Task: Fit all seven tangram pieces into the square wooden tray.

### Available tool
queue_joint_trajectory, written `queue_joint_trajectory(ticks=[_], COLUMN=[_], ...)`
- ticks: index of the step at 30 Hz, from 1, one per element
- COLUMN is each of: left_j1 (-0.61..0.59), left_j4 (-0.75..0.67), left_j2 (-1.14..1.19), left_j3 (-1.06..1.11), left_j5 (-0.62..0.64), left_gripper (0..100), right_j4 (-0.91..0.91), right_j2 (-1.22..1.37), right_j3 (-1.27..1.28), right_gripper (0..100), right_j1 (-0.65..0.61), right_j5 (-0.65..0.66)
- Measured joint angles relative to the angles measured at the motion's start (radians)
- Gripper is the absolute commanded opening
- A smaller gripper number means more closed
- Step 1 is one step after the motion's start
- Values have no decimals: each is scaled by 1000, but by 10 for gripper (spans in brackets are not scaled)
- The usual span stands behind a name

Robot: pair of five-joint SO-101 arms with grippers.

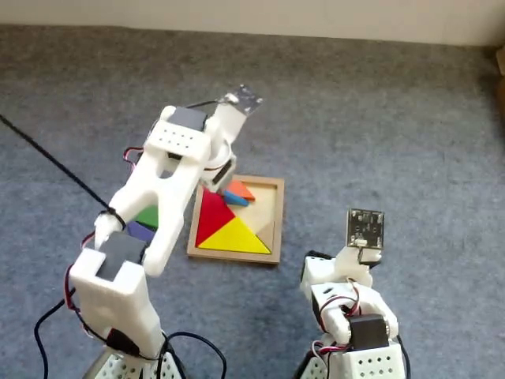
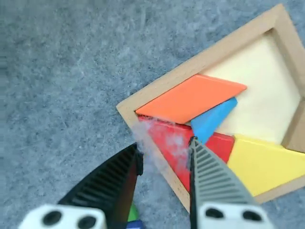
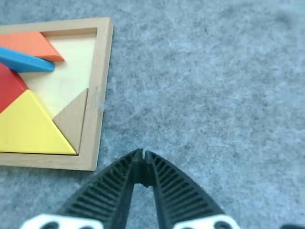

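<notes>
Gaping end effector [image 2: 165, 145] above tray [image 2: 202, 62] corner

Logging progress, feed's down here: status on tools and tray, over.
Left tool open over tray rim and red piece. Right tool shut above carpet beside tray. Five pieces in; green piece and purple piece outside, under left arm.

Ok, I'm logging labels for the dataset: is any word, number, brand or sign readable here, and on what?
None can be read.
The orange piece and the other tangram pieces are plain, and so is the wooden tray.
The small circuit board on the right arm may bear markings, but they are too small to read.
</notes>
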Motion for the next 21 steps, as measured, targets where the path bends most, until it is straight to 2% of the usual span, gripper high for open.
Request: queue_joint_trajectory(ticks=[6, 13, 21], left_j1=[-23, -23, -3], left_j4=[-66, -75, 157], left_j2=[57, 57, 57], left_j3=[0, -72, -222], left_j5=[0, 0, 0], left_gripper=[168, 165, 164], right_j4=[0, 0, 0], right_j2=[0, 0, 0], right_j3=[0, 0, 0], right_gripper=[5, 5, 5], right_j1=[0, 0, 0], right_j5=[0, 0, 0])
